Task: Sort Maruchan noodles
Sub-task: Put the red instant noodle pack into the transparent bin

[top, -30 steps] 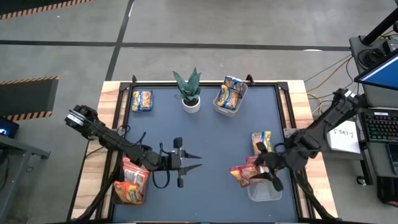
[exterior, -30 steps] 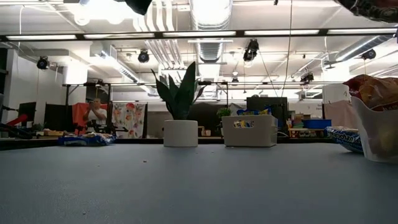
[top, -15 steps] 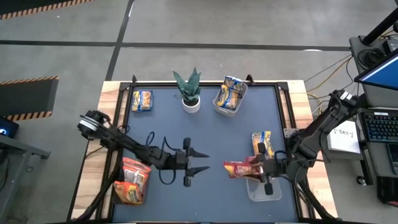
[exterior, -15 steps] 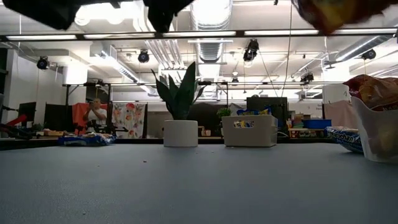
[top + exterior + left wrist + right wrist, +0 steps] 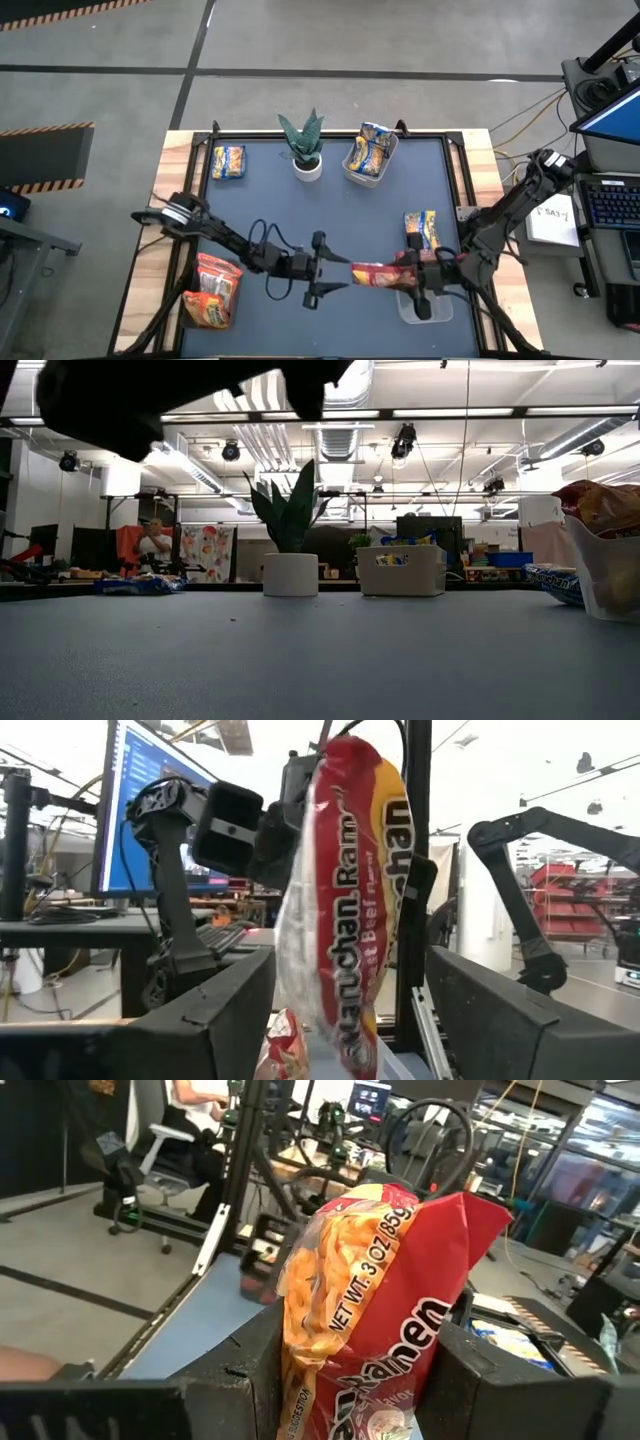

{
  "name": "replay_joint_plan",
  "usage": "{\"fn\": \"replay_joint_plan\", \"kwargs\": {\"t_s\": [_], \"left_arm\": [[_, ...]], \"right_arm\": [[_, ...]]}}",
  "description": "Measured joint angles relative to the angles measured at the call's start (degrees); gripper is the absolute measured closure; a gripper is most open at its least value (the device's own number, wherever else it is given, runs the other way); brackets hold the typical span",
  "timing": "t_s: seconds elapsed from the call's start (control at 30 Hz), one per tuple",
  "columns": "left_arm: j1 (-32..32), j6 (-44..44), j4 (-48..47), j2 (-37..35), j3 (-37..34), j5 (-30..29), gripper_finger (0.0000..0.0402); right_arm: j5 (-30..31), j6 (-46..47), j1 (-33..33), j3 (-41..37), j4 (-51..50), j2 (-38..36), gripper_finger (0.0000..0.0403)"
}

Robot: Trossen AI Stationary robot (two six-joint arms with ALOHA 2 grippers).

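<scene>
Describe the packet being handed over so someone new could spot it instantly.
Start at the dark blue table and go to its near edge, midway between the two arms. The red packet hangs there above the mat, pinched by the right gripper, its free end pointing toward the left gripper. It alone is airborne; every other packet lies on the table or in a bin.

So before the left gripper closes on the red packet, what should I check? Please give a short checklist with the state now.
1. Right gripper holds red packet: ok.
2. Left gripper open: ok.
3. Packet between left fingers: not yet, just beyond the fingertips in the left wrist view.
4. Packet clear of the table: ok.
5. Left bin has room: cannot tell.
</scene>
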Motion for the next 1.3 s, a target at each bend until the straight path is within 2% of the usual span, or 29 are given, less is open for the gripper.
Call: {"fn": "replay_joint_plan", "kwargs": {"t_s": [0.17,0.47,0.97,1.13,1.3], "left_arm": [[0.7,-0.2,-0.1,2.7,3.3,1.4,0.0162],[1.4,-0.5,-0.1,3.1,4.2,1.4,0.0162],[3.1,-2.1,0.3,7.7,9.1,2.8,0.0163],[3.4,-2.0,-0.6,8.7,10.8,2.6,0.0181],[3.5,-2.0,-1.7,8.6,11.0,2.5,0.0226]], "right_arm": [[-2.0,0.4,-0.8,0.0,-0.1,0.0,0.0247],[-1.9,-0.5,-1.5,0.0,-0.4,0.1,0.0247],[-2.0,-0.1,-3.1,0.0,-0.9,0.1,0.0247],[-2.0,0.0,-3.1,0.0,-0.9,0.1,0.0247],[-2.0,0.1,-3.0,0.0,-1.0,0.1,0.0247]]}}
